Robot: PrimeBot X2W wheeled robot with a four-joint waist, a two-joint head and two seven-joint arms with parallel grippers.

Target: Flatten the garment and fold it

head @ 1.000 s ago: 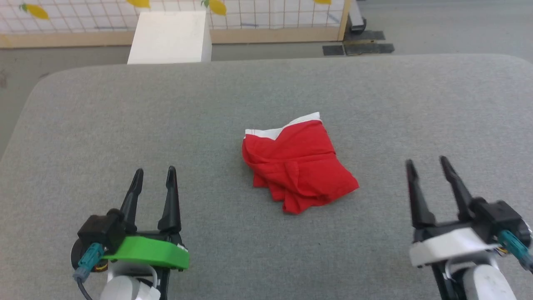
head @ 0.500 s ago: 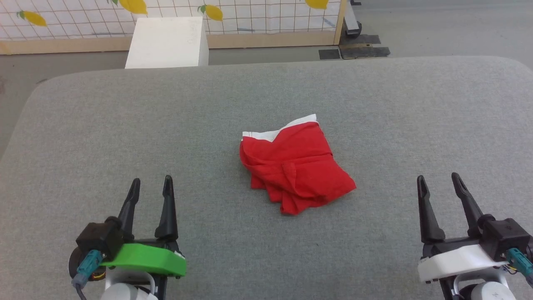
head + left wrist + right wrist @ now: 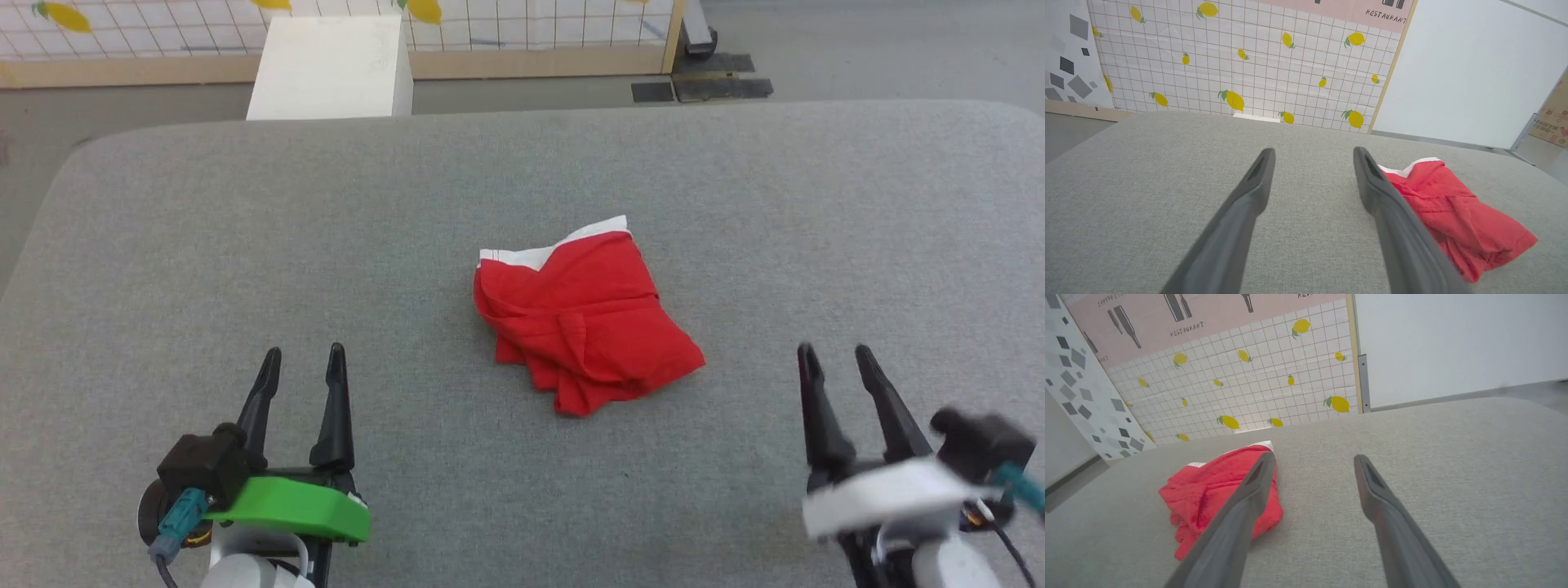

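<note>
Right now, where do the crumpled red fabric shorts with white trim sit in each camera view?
Head view: red fabric shorts, centre of the grey padded table.
Left wrist view: lower right.
Right wrist view: lower left.
Shared landmark: the lemon-print grid wall beyond the table.

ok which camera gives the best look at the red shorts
The head view: the shorts lie whole, crumpled, seen from above with nothing in front. In the left wrist view the left claw covers one edge; in the right wrist view the right claw hides a strip.
</note>
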